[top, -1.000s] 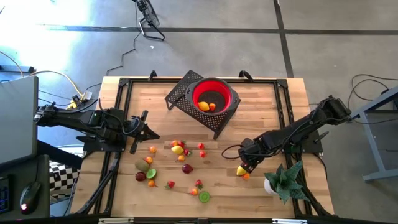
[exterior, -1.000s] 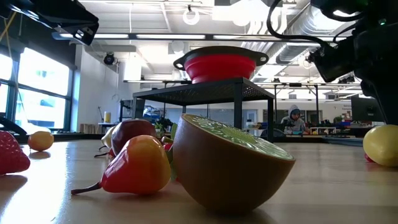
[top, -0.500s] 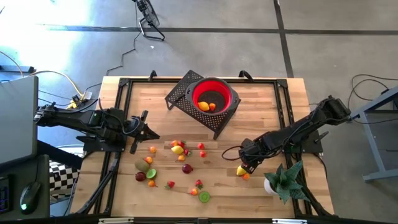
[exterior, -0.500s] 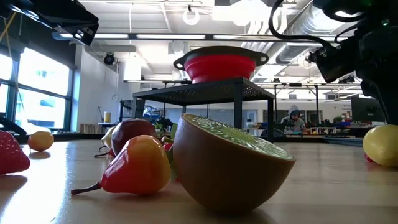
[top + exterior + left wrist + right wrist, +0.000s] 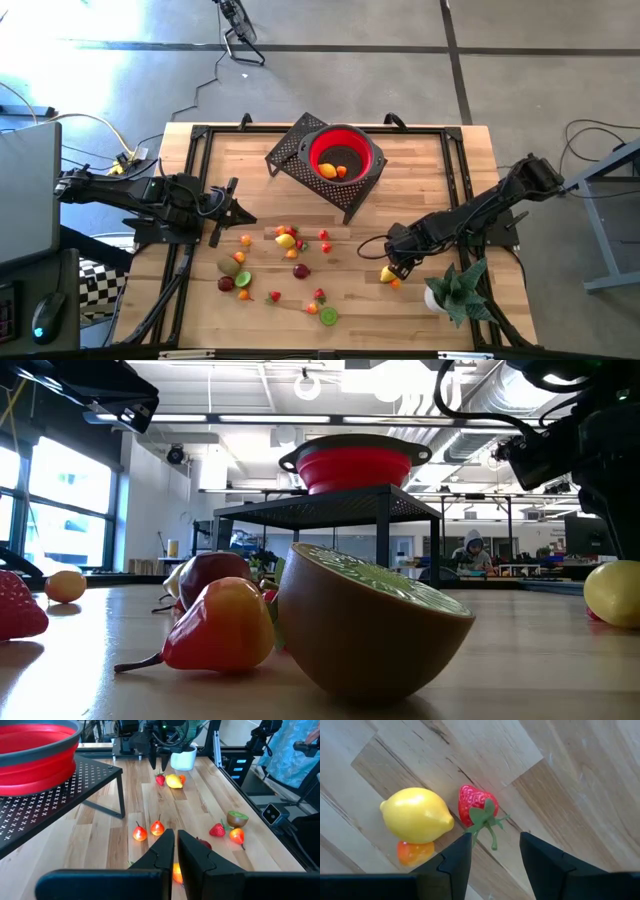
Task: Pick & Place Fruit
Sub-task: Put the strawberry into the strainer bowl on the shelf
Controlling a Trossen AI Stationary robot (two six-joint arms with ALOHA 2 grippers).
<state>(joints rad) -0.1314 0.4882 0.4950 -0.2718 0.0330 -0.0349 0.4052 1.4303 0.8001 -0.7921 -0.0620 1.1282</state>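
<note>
The strawberry point(image 5: 477, 811) lies on the table point(image 5: 580, 775) just ahead of the right gripper point(image 5: 495, 851), lined up with the gap between its spread fingers, its green stem pointing back into that gap, with a lemon point(image 5: 416, 815) close by its side and a small orange fruit point(image 5: 415, 852) tucked against the lemon, off beyond one finger. It looks like a light, hard, smooth plastic toy, likely to skid or roll, so the widest part of the red body seems the best place to grip, not the thin stem. The left gripper point(image 5: 175, 851) waits with fingers together by the table's left edge, the scattered fruit point(image 5: 290, 242) and the red bowl point(image 5: 345, 154) on its rack point(image 5: 290, 152) well ahead of its tips.
</note>
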